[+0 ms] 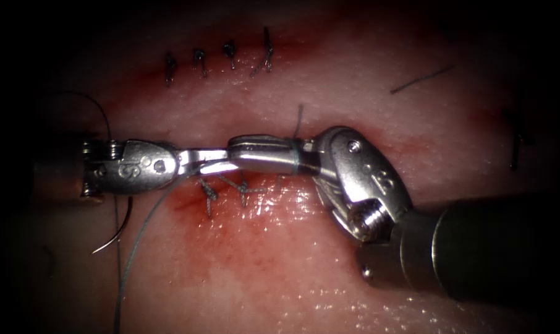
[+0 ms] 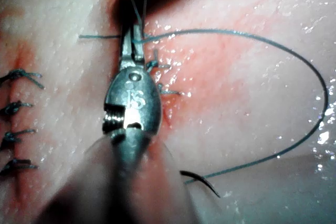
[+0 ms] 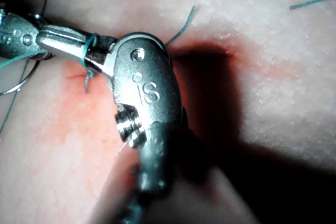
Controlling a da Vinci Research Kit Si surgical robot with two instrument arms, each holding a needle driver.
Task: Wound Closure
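Left pincer (image 1: 215, 162) pinches the thread (image 1: 145, 226); right pincer (image 1: 237, 148), pressed together, has thread looped round it; needle (image 1: 116, 235) lies loose on the tissue (image 1: 354, 86) below the left pincer.

The dark curved needle (image 1: 114, 238) lies loose on the tissue (image 1: 329, 260), at eight o'clock from the cut (image 1: 230, 192); its thread (image 1: 138, 241) trails alongside.
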